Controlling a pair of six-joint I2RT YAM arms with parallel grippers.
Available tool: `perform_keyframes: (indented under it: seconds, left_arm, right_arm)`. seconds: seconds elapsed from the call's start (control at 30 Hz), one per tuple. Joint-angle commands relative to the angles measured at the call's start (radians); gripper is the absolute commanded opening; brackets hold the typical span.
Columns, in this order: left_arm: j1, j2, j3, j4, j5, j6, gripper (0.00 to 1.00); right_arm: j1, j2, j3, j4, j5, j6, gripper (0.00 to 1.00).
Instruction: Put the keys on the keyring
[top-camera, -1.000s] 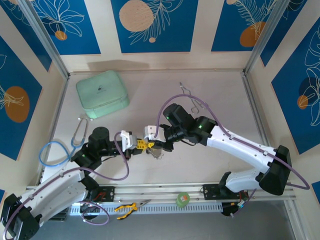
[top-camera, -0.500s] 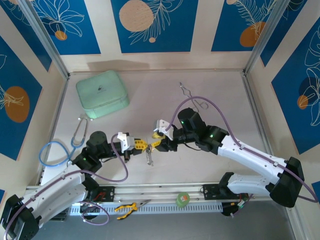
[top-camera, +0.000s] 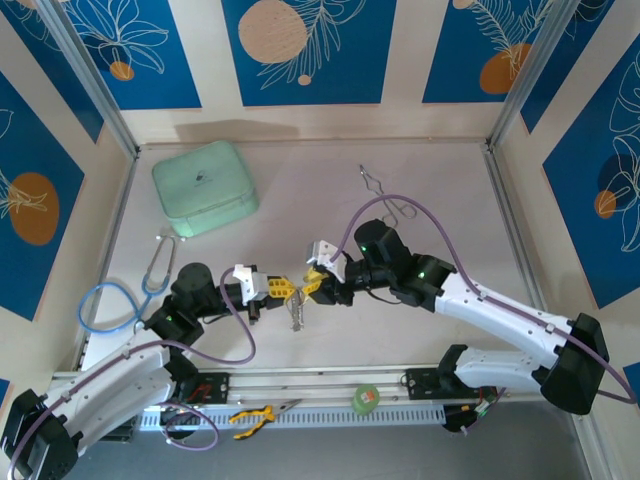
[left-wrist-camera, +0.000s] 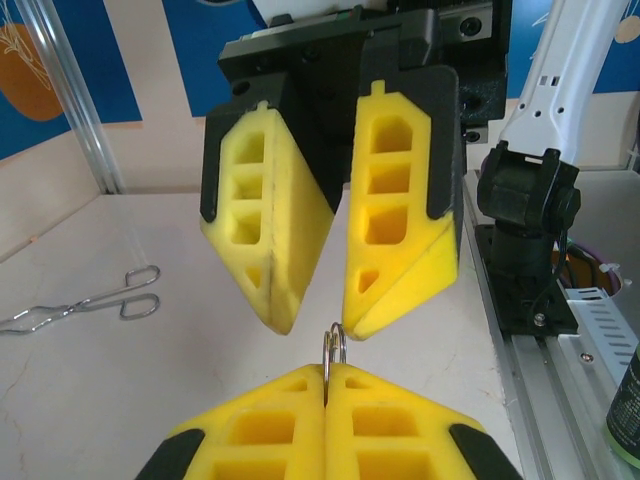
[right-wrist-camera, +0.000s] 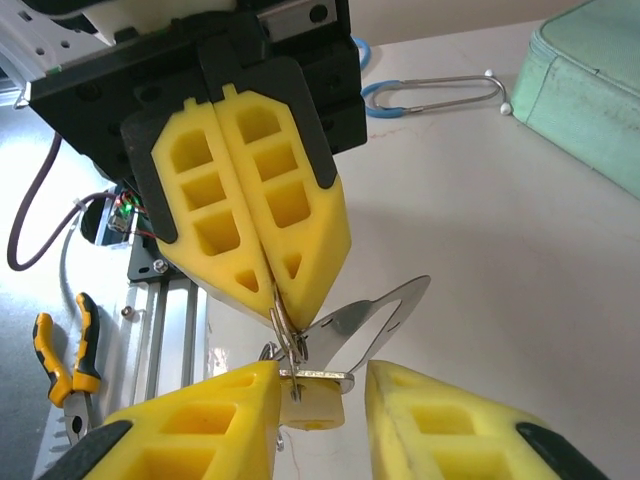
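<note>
Left fingers are pressed flat together on the thin silvery wire keyring. The ring stands edge-on above the tips, held off the surface, mid-scene btwn the two arms.

Right fingers are apart w/ a narrow-ish gap and clamp nothing. A small metal key w/ pale yellow head hangs from the ring into that gap, a flat silver blade beside it. Can't tell if the blade is the same key or a 2nd one.

Change: 1 s ago the right fingers were tight against the left ones, low, on the dangling bundle. By 0.5 s ago they'd backed off up-right and spread. Now same spot, gap a bit narrower, and the bundle hangs free under the ring.

Judgement: looks like a release after threading, so at least 1 key seems to be on the ring. The black-headed key isn't made out, so task likely not confirmable as done.

Cnt:
- 1 keyring
- 1 key sure (poss. 2)
- 1 mint-green rounded case
- 1 blue-tubed stethoscope
- 1 silver scissor-type forceps
- 1 yellow-handled pliers
- 1 green-topped dark can

The case, stethoscope and forceps lie on the pale surface, well apart from the ring. Pliers and can lie on the rail by the arm bases.
</note>
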Motion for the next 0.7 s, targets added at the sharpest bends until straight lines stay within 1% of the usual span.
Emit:
perform_keyframes:
  seconds: [0.0,0.13,0.2,0.23,0.4,0.5,0.57,0.6,0.63,0.67]
  left_arm:
    - [-0.008,-0.016,-0.004,0.046,0.019,-0.012,0.00]
    - [-0.007,-0.018,-0.004,0.053,0.022,-0.017,0.00]
    - [-0.007,-0.019,-0.002,0.058,0.021,-0.020,0.00]
    - [-0.007,-0.019,-0.001,0.059,0.023,-0.020,0.00]
    - [-0.009,-0.008,0.020,0.066,0.052,-0.034,0.00]
    - [-0.013,0.000,0.028,0.077,0.072,-0.038,0.00]
    - [-0.014,0.003,0.027,0.079,0.074,-0.039,0.00]
    - [-0.014,0.004,0.026,0.079,0.074,-0.037,0.00]
    - [-0.015,0.004,0.023,0.081,0.072,-0.038,0.00]
    - [-0.016,0.003,0.021,0.084,0.071,-0.037,0.00]
  right_arm:
    - [0.005,0.010,0.025,-0.018,-0.016,0.005,0.22]
    - [0.004,0.014,0.033,-0.035,-0.026,-0.004,0.06]
    - [0.000,0.014,0.035,-0.045,-0.024,-0.007,0.00]
    - [-0.003,0.014,0.036,-0.050,-0.023,-0.005,0.00]
    - [-0.011,0.048,0.056,-0.091,-0.032,-0.010,0.00]
    - [-0.010,0.065,0.067,-0.082,-0.066,-0.003,0.00]
    - [-0.010,0.062,0.066,-0.065,-0.067,0.000,0.01]
    - [-0.011,0.056,0.062,-0.054,-0.063,0.000,0.08]
    - [-0.012,0.046,0.054,-0.041,-0.055,-0.002,0.17]
    - [-0.012,0.037,0.041,-0.028,-0.049,-0.003,0.22]
